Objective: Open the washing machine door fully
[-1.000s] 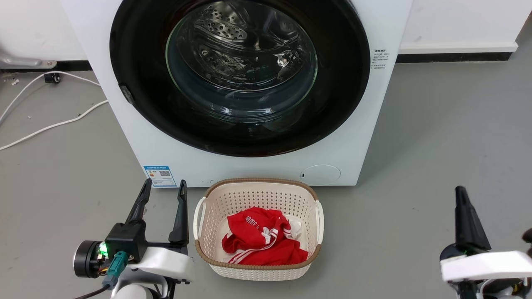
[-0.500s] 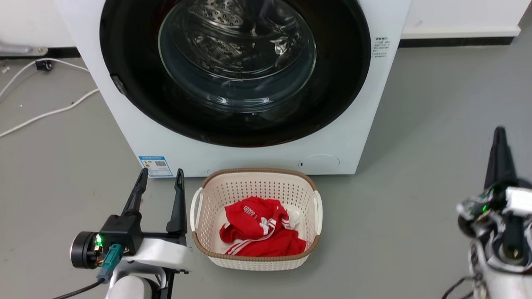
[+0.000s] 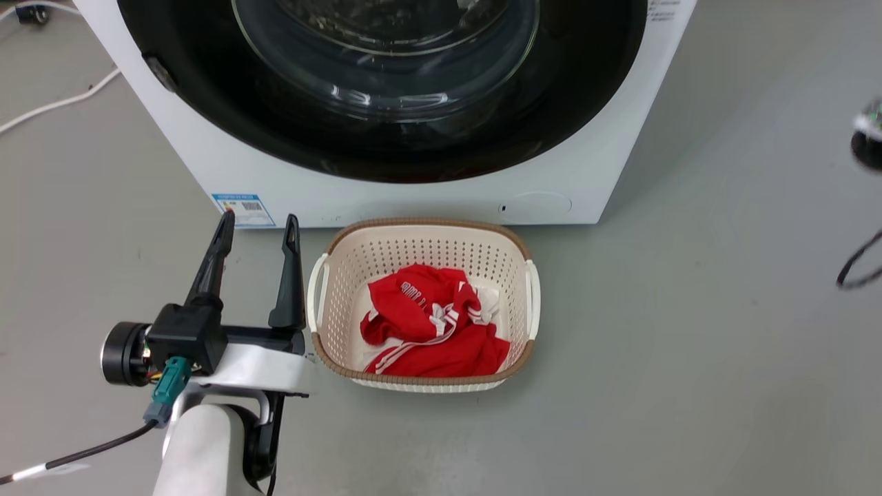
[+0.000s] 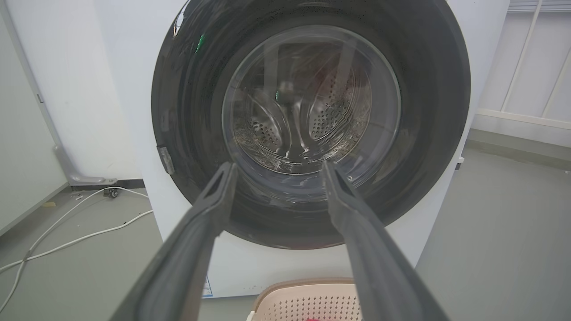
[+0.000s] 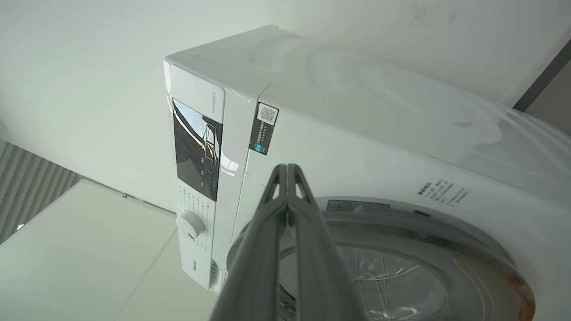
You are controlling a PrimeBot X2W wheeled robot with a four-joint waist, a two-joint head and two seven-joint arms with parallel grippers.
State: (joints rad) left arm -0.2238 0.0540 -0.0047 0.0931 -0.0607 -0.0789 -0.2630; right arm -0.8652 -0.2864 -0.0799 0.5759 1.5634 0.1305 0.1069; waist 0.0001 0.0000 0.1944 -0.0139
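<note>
The washing machine door [image 4: 424, 133] sits closed, flush on the front of the washing machine [image 4: 125, 80], straight ahead of the left gripper [image 4: 277, 166]. That gripper's fingers are spread wide with nothing between them. In its wrist view their tips frame the lower part of the door's glass bowl [image 4: 312, 89], apart from it. In the head view the left gripper [image 3: 257, 231] points at the machine's lower left corner, with the blue label [image 3: 242, 209] near its tips. The door [image 3: 386, 155] lies beyond and to their right.

The right gripper [image 5: 287, 169] is clenched, its fingers pressed together on nothing. Past its tips is the machine's white upper front [image 5: 334, 151]. The door's rim [image 5: 401, 225] curves lower down beside the fingers. Left of the tips are a dark control panel [image 5: 194, 151] and a white knob [image 5: 190, 223].

The machine stands on a grey floor [image 3: 689, 310] against a pale wall [image 5: 89, 67].

A cream basket [image 3: 427, 224] sits just to the right of the left fingers, close against the machine's front and directly under the door. It holds a red garment [image 3: 434, 331]. White cables [image 4: 76, 240] trail over the floor, well to the left of the left fingers.
</note>
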